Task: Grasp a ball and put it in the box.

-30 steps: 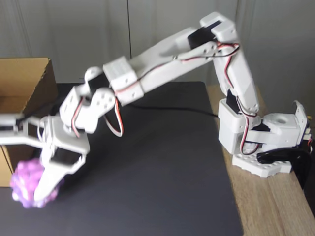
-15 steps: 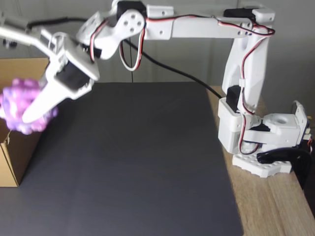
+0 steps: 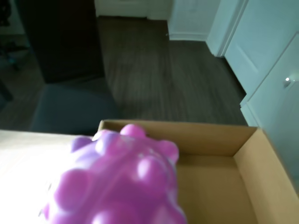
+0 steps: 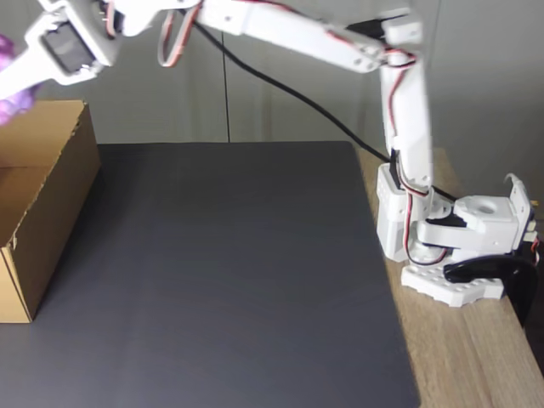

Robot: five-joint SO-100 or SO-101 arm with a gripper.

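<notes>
The cardboard box (image 4: 38, 204) sits open at the left of the fixed view, on the black mat (image 4: 229, 280), and its inside looks bare. The bumpy pink-purple ball (image 3: 117, 184) is round and hangs high above the box's near edge. The gripper (image 4: 8, 81) grips it at its tip, up in the top left corner.

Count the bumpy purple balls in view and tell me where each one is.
1. The ball is held in the claw, raised above the open box at the fixed view's top left edge. The box's interior is partly hidden.
</notes>
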